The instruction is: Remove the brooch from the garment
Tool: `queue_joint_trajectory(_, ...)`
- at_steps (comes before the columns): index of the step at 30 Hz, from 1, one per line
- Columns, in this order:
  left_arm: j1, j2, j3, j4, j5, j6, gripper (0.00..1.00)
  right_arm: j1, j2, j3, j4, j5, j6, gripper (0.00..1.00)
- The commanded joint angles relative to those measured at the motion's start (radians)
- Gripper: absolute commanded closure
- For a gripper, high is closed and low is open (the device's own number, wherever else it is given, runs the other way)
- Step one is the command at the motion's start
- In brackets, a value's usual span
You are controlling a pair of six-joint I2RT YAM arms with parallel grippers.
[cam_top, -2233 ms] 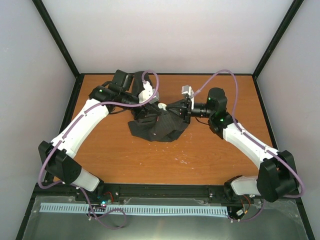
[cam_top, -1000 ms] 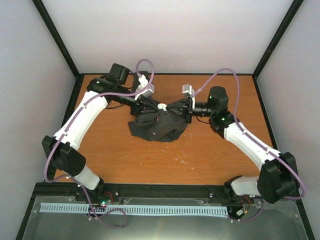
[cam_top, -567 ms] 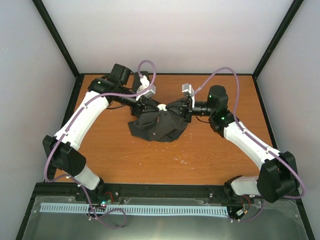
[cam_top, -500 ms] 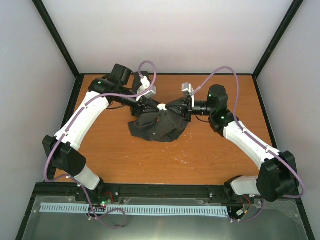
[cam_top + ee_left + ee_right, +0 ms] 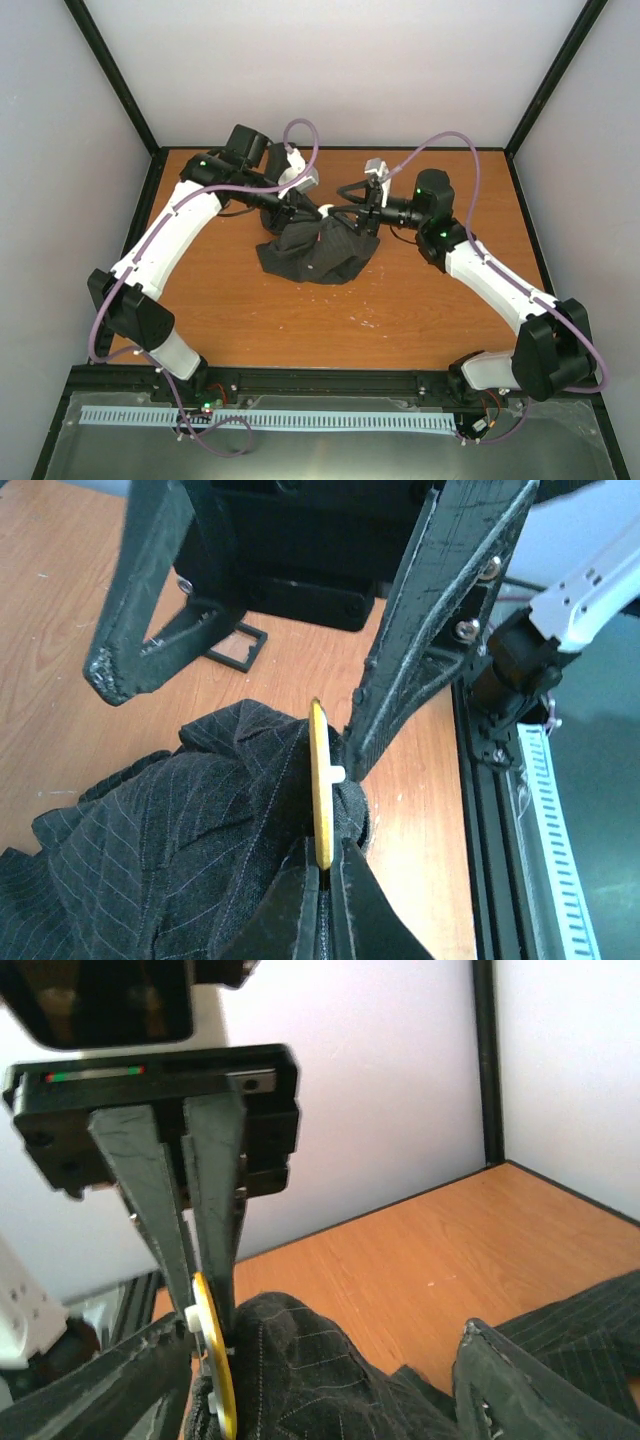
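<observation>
The garment, a dark pinstriped cloth, lies bunched on the table with its top pulled up between both arms. The brooch is a thin yellow disc with a white peg, seen edge-on against the cloth. My left gripper is shut on its lower edge. In the right wrist view the brooch sits at the tips of the left gripper's closed fingers. My right gripper is open, its fingers spread either side of the raised cloth. From above, the left gripper and right gripper nearly meet.
The wooden table is bare around the garment. The black frame rail runs along the table's edge. White walls close the back and sides.
My right gripper has opened and let go of the raised cloth. My left gripper has closed onto the brooch, and its wrist has shifted slightly right.
</observation>
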Motion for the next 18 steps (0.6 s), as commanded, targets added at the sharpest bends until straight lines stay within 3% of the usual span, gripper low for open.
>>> queue_joint_trajectory(1, -0.012, 0.009, 0.078, 0.041, 0.031, -0.164, 0.99, -0.005, -0.037, -0.061, 0.203, 0.137, 0.148, 0.27)
queue_joint_trajectory(7, -0.01, -0.043, -0.012, 0.14, 0.069, -0.26, 0.99, 0.036, -0.061, -0.177, 0.424, 0.197, 0.32, 0.29)
queue_joint_trajectory(18, -0.01, -0.054, -0.029, 0.2, 0.121, -0.341, 0.99, 0.048, -0.007, -0.294, 0.841, 0.158, 0.619, 0.47)
